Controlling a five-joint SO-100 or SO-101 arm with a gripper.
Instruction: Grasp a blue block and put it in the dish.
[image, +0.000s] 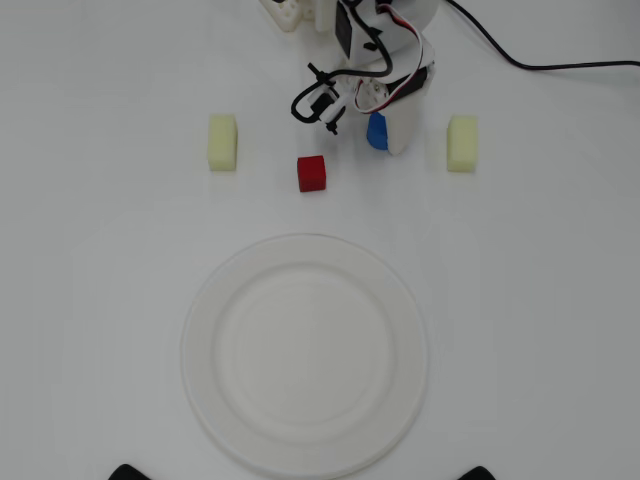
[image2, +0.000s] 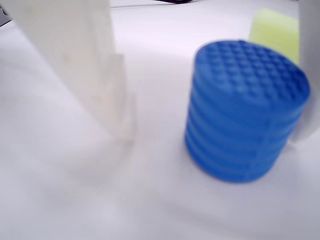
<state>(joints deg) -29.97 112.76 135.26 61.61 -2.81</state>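
Observation:
The blue block (image: 377, 130) is a small blue cylinder standing upright on the white table, just below the arm at the top of the overhead view. In the wrist view it (image2: 245, 110) stands between my two white fingers, close against the right one and well apart from the left finger (image2: 95, 75). My gripper (image: 366, 134) (image2: 210, 140) is open around the block at table level. The dish (image: 205, 300), a large round white plate, lies empty at the lower centre of the overhead view, well away from the gripper.
A red cube (image: 312, 172) sits just left of and below the blue block. Pale yellow blocks lie at the left (image: 223, 142) and right (image: 461, 143); the right one shows behind the blue block in the wrist view (image2: 275, 30). A black cable (image: 540, 62) runs off to the top right.

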